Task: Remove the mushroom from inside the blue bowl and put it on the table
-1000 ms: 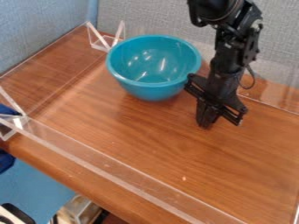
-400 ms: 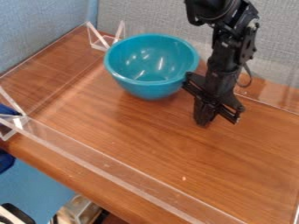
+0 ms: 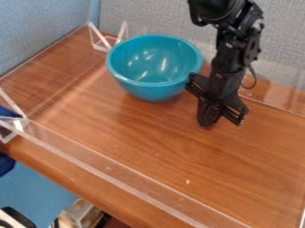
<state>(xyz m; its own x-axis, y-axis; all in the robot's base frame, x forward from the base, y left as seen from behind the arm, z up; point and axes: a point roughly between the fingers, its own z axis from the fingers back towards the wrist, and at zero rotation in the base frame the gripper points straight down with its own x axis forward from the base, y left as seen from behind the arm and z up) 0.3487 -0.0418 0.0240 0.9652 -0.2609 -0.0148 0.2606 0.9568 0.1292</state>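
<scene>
The blue bowl stands on the table toward the back left, and only pale reflections show inside it. No mushroom is in view, either in the bowl or on the wood. My black gripper points straight down just right of the bowl, with its tips low at the tabletop. The fingers look pressed together, shut, and nothing shows between them. The arm rises behind it toward the top of the picture.
Low clear acrylic walls edge the tabletop, with triangular clear brackets at the back left corner and the left edge. A blue-grey wall runs behind. Bare wood stretches in front of the bowl and the gripper.
</scene>
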